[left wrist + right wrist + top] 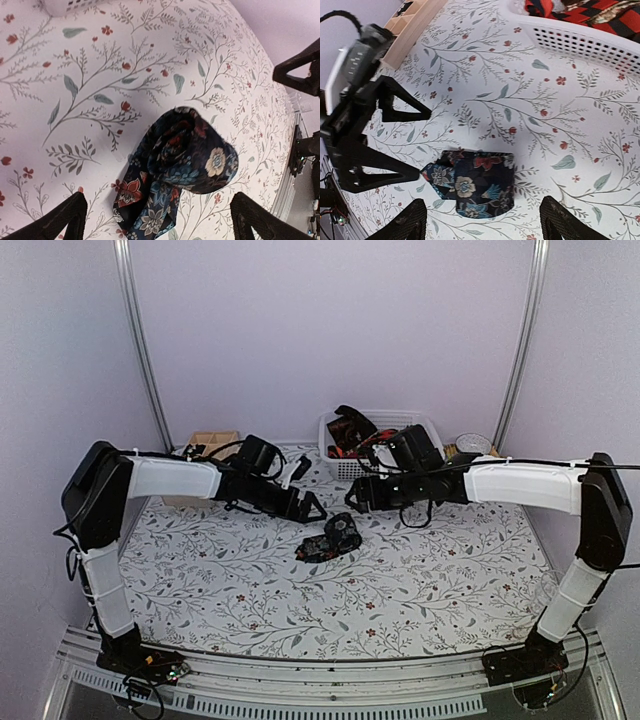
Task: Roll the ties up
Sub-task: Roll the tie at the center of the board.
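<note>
**A:** Where is the tie?

**B:** A dark floral tie (pixel 330 538) lies near the middle of the tabletop (pixel 450 580), which is covered in a pale cloth printed with leafy sprigs and small red flowers. Most of the tie is coiled into a small roll. A loose end spreads flat from the roll, toward the left arm's side and the near edge.

**A:** And the two hands?

**B:** Both reach in over the middle and face each other across the tie. The left hand (pixel 422 145) has its black triangular fingers spread wide. The roll sits on the cloth in the gap beneath them, with nothing clamped. The right hand (pixel 482 202) also has its fingers apart. It hangs above the roll and grips nothing.

**A:** What else is on the tabletop?

**B:** A white mesh basket (pixel 345 468) stands at the far edge, just right of the middle. It holds more ties (pixel 352 428) in red and black prints, heaped loosely. A shallow wooden tray (pixel 215 440) with compartments sits near the far left corner, partly hidden behind the left arm.
</note>
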Controlling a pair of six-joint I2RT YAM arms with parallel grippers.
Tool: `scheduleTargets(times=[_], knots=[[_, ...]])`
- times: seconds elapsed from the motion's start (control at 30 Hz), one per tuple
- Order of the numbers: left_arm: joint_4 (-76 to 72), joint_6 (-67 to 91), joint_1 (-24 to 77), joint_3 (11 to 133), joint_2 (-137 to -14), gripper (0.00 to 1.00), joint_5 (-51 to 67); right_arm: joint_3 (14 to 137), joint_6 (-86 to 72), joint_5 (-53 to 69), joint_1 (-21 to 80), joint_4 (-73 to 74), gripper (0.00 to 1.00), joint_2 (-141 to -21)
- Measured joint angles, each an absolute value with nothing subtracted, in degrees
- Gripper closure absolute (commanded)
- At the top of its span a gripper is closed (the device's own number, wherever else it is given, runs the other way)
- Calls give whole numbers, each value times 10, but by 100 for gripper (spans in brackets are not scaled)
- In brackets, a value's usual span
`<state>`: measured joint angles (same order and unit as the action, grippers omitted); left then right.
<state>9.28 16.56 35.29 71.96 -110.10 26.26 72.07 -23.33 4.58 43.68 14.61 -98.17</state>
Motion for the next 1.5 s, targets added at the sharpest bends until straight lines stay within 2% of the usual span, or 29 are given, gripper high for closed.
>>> scheduleTargets(times=[0.3, 0.7, 1.13, 1.5], knots=[[133, 159, 372, 890, -1157, 0, 262, 679, -277, 12, 385, 159, 23, -969], [237, 130, 424, 984, -1272, 0, 203, 634, -307, 5, 375, 166, 23, -969], [242, 115, 417, 910, -1246, 0, 175, 630, -309, 6, 374, 164, 22, -969], [169, 133, 373, 781, -1182, 0, 250, 630, -309, 20, 374, 163, 22, -969]])
